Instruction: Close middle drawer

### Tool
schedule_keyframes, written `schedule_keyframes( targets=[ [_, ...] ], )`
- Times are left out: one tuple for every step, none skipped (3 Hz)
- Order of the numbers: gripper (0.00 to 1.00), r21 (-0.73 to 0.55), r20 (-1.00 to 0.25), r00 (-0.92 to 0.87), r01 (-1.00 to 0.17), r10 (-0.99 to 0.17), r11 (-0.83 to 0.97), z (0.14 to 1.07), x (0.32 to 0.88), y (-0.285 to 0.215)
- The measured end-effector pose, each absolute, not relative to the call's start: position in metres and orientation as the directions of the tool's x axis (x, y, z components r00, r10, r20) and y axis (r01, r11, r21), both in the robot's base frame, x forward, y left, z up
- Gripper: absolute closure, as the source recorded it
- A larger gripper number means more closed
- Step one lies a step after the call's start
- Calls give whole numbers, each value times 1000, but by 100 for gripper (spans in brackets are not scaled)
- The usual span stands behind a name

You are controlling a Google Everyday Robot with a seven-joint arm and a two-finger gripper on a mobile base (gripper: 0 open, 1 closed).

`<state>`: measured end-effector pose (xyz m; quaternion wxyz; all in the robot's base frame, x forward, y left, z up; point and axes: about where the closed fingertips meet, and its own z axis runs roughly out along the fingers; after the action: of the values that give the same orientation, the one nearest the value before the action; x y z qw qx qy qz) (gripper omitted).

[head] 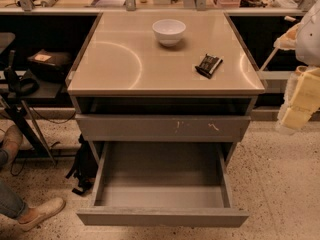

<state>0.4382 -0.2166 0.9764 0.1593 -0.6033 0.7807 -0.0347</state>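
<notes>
The middle drawer (162, 217) is pulled far out of the grey cabinet toward the camera. Its plain flat front is nearest me, and its deep grey box (162, 171) stands open and empty. Above it sits a grey drawer front with whitish scratch marks (162, 127), pushed nearly in. My gripper (298, 104), pale yellow and white, hangs at the right edge of the camera view. It is to the right of the cabinet, well above the cabinet top, and apart from the drawer.
On the cabinet top (125, 64) stand a white bowl (169, 31) and a dark packet (208, 65). A black bag (82, 170) lies on the floor left of the cabinet. A person's shoe (40, 212) and a stand's legs (30, 129) are at the left.
</notes>
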Motion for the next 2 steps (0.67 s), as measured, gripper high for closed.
schedule_keyframes(
  targets=[
    [0, -246, -207, -221, -931, -953, 270, 976, 438, -217],
    [0, -258, -224, -214, -928, -951, 270, 967, 428, -217]
  ],
)
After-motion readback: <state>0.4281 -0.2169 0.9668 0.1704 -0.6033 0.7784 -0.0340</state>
